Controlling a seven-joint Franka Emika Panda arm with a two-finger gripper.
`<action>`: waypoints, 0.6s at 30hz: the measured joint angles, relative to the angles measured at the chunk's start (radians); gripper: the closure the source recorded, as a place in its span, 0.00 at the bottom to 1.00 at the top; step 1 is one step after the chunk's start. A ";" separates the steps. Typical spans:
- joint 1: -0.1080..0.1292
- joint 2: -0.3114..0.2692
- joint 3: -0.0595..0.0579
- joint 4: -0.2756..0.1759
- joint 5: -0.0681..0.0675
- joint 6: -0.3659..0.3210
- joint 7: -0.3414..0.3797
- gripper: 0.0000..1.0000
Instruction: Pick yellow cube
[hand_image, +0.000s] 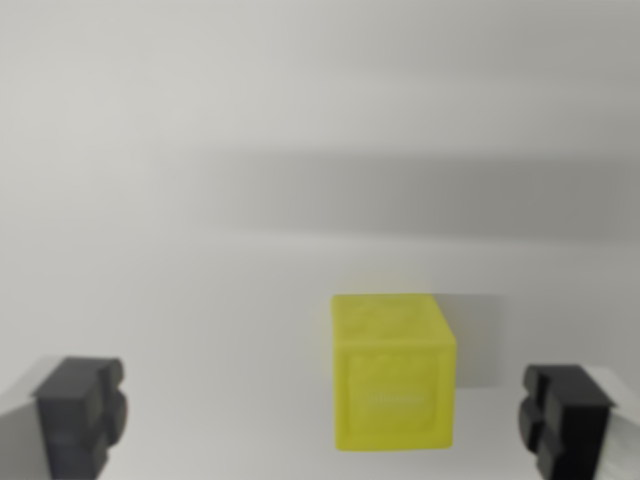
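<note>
Plain white surface (200, 300), featureless, crossed by a broad soft shadow band. Yellow cube (392, 372) resting there, right of centre. Hand (322, 420) spread wide, cube between, untouched.

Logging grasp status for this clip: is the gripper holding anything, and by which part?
Nothing is held. The gripper is open, its fingers clear of the yellow cube.

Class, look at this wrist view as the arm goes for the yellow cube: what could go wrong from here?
1. The yellow cube sits nearer the finger at the wrist view's right than the one at the left; closing the open gripper now would likely push the cube sideways first.
2. The cube looks square to the gripper, so the pads should meet flat sides and are unlikely to twist it.
</note>
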 joint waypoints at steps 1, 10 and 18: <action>-0.002 0.001 0.000 -0.004 0.000 0.006 -0.002 0.00; -0.018 0.015 0.000 -0.041 0.003 0.057 -0.023 0.00; -0.033 0.031 0.000 -0.072 0.006 0.103 -0.042 0.00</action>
